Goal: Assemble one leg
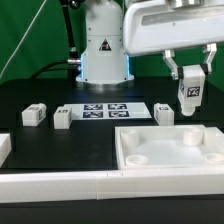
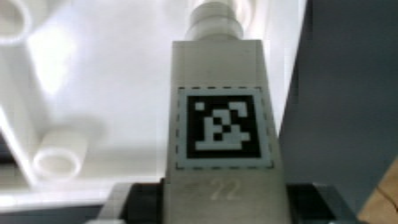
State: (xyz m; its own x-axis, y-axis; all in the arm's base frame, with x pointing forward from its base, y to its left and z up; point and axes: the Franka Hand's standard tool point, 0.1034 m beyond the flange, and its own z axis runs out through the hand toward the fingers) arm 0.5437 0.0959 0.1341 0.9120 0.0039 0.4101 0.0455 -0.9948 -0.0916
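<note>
Blocky white leg (image 2: 222, 90), square tag (image 2: 222, 122), clamped in hand (image 1: 190, 78) above rimmed tray (image 1: 123, 150).

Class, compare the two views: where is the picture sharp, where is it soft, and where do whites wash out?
Exterior view: the tray rim washes out to near flat white, and the tag on the leg in the tool is soft. Wrist view: the leg's tag is clearest, everything behind it blurred.
</note>
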